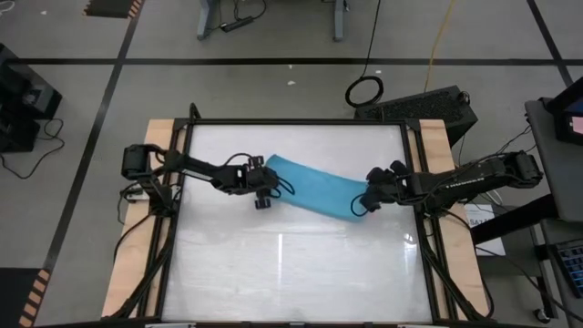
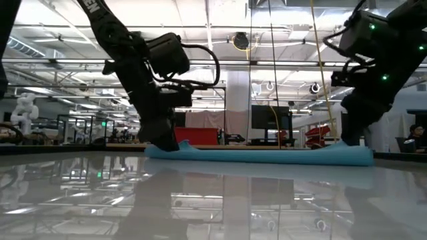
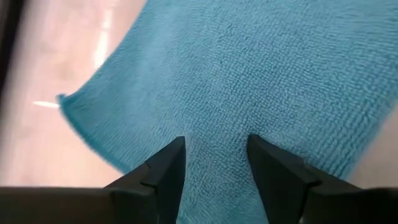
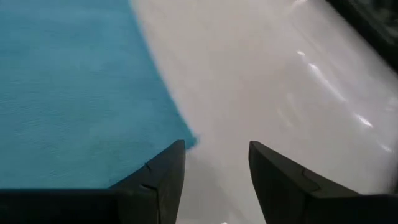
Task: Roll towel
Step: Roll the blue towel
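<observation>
Terry-looped turquoise towel (image 1: 314, 189), judged soft, light and limp, is laid flat as a strip across the glossy white bench (image 1: 291, 264), best pinched at its short ends, where the left tool (image 1: 262, 193) and right tool (image 1: 363, 206) are poised with fingers parted.

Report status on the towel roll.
Left gripper open over one towel end. Right gripper open at the other end. Towel flat, unrolled. Nothing in the way.
</observation>
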Robot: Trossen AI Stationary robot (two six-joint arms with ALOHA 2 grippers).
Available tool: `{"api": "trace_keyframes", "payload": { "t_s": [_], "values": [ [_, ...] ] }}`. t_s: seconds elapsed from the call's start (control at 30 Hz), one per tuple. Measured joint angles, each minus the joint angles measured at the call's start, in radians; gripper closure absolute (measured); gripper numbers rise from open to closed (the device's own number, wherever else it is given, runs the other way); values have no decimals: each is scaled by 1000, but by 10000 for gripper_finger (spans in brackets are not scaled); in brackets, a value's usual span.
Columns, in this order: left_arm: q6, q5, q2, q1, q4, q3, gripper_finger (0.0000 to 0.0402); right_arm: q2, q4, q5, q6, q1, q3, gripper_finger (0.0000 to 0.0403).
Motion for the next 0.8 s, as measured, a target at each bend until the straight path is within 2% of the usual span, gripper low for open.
{"api": "trace_keyframes", "payload": {
  "t_s": [0.1,0.23,0.33,0.67,0.8],
  "values": [
    [67,-71,2,30,-3,-2,220,0,130,-63,-72,0,0,234],
    [116,-113,3,86,18,-3,220,12,349,-185,-194,0,0,234],
    [154,-130,4,135,55,-4,220,49,466,-239,-243,0,0,234],
    [185,-129,4,278,247,-2,220,297,622,-263,-266,-35,0,234],
    [158,-38,3,281,251,16,220,375,658,-267,-233,-35,0,234]
  ]
}}
